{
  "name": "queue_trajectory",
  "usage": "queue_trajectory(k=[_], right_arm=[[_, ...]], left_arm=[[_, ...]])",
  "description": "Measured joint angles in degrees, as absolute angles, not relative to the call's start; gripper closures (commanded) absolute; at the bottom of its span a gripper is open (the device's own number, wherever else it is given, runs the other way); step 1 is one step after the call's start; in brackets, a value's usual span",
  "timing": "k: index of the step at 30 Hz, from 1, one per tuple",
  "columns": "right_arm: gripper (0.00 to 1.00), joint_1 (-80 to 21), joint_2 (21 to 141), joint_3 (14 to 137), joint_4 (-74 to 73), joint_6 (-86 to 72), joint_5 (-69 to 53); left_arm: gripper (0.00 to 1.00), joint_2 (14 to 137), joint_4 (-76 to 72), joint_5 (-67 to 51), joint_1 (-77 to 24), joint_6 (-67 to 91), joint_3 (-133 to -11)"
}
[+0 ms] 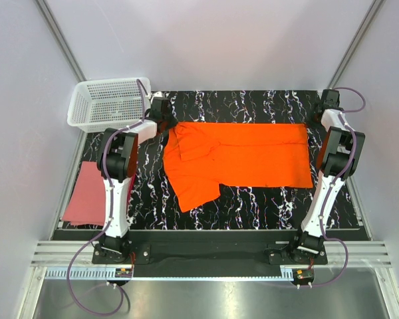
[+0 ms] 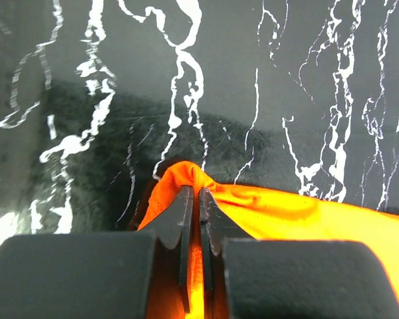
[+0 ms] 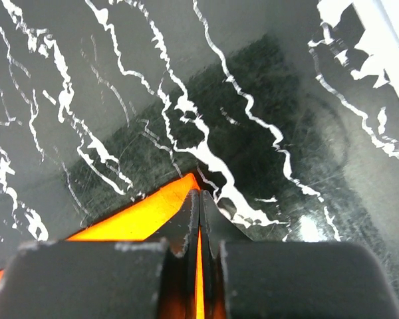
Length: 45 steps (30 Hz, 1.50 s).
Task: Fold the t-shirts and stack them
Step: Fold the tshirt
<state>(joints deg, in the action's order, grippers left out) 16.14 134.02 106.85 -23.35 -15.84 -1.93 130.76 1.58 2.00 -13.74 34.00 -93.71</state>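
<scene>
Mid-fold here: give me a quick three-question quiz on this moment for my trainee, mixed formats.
1. True or false: the pink-red t-shirt lies at the table's left edge, outside the white basket.
2. What does the left end effector hold? A) the basket B) the orange t-shirt C) nothing
3. Fill in: the right end effector is shut on the orange t-shirt's far-right ____.
Key: 1 true; 2 B; 3 corner.
</scene>
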Motion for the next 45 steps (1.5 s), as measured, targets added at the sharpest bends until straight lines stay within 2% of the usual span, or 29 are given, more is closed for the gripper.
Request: queue_trajectory(k=[21, 23, 25, 27, 28, 29, 30, 31, 32, 33, 35, 36, 41, 45], right_arm=[[1.00, 16.1, 134.0, 106.8, -21.9, -18.1, 5.1], [1.00, 16.1, 134.0, 106.8, -21.9, -18.3, 5.1], [1.00, 16.1, 134.0, 106.8, -22.0, -18.3, 5.1], [1.00, 16.1, 134.0, 106.8, -22.0, -18.3, 5.0], [1.00, 16.1, 134.0, 106.9, -22.1, -18.3, 5.0], [1.00, 16.1, 134.0, 107.0, -22.2, -18.4, 5.0], [0.91, 16.1, 134.1, 107.2, -22.2, -18.5, 4.9], [0.91, 16.2, 134.1, 107.4, -22.2, -18.5, 4.9], [0.85, 16.2, 134.1, 107.7, -22.3, -18.6, 4.9], [0.70, 16.2, 134.1, 108.0, -22.5, -18.8, 4.9], [0.59, 16.2, 134.1, 108.8, -23.0, -19.0, 5.0], [0.50, 16.2, 134.1, 109.2, -23.4, -18.9, 5.1], [0.29, 16.2, 134.0, 111.5, -27.6, -19.2, 8.3], [0.25, 16.1, 131.5, 108.9, -30.5, -19.6, 9.6]], left_arm=[[1.00, 125.5, -12.8, 3.4, -13.5, 36.4, -82.7], [0.93, 125.5, -13.5, 3.3, -13.5, 36.3, -82.9], [0.81, 125.5, -13.4, 2.8, -13.5, 36.2, -83.7], [0.73, 125.6, -13.3, 2.4, -13.5, 35.8, -84.8], [0.65, 125.6, -13.4, 2.2, -13.4, 35.7, -85.4], [0.62, 125.6, -13.5, 2.2, -13.4, 35.4, -85.8], [0.60, 125.6, -13.6, 2.2, -13.4, 35.4, -86.3], [0.60, 125.6, -13.6, 2.2, -13.4, 35.4, -86.4], [0.54, 125.6, -13.6, 2.4, -13.4, 35.0, -86.4], [0.52, 125.6, -13.4, 2.8, -13.4, 34.4, -86.4], [0.51, 125.6, -12.7, 3.6, -13.5, 33.5, -86.4], [0.50, 125.5, -12.3, 4.1, -13.6, 32.8, -86.4], [0.44, 122.1, -10.7, 4.8, -14.5, 29.3, -83.7], [0.39, 115.2, -10.7, 3.4, -15.6, 28.7, -77.1]])
